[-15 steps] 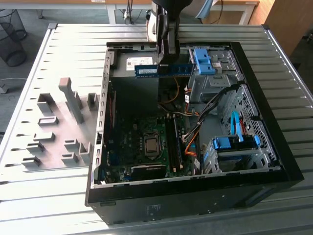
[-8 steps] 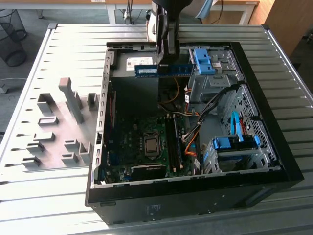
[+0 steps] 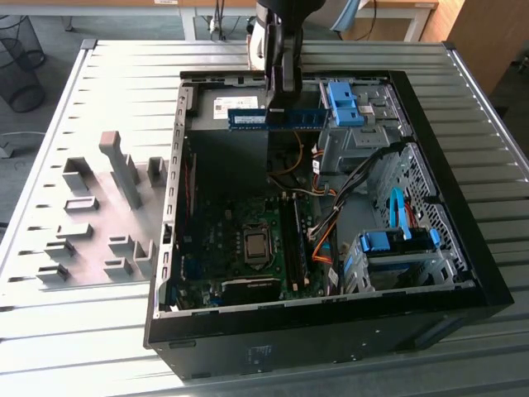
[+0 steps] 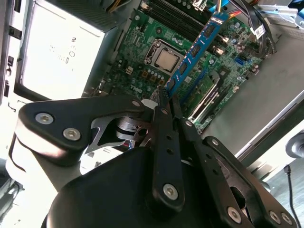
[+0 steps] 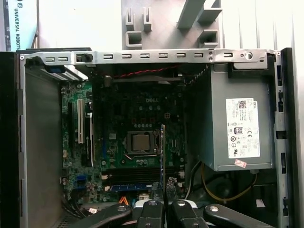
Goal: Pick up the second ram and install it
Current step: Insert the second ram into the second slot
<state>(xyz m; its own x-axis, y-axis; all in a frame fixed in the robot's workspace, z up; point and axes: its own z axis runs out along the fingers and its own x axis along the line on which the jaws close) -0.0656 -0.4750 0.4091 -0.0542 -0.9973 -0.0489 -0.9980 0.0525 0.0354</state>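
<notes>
Gripping the second ram point(image 3: 274, 117) by its upper edge, the gripper point(image 3: 279, 98) had its fingers pinched on the stick and held it clear above the open computer case point(image 3: 463, 248). The pick-up therefore looked done, while the installing was not: in the exterior view the stick hung level, high over the motherboard point(image 3: 240, 240) and nearer the case's far wall than the memory slots point(image 3: 294, 240). In the second wrist view the second ram point(image 4: 194, 50) reached out from between the fingertips point(image 4: 166, 95), well apart from the board beneath it. In the first wrist view it showed edge-on as a thin blue line point(image 5: 163, 152) just beside the processor socket point(image 5: 141, 142).

Around the motherboard stood the grey power supply point(image 5: 237, 128) at one side of the case, and the drive cages with bright blue latches point(image 3: 347, 103) at the other. Orange and black cables point(image 3: 331, 219) ran close beside the memory slots and, by my judgement, could crowd the way down. Whether a neighbouring slot already held a stick was hard to tell. Outside the case, grey holder blocks point(image 3: 120, 178) stood on the slatted table point(image 3: 124, 83).
</notes>
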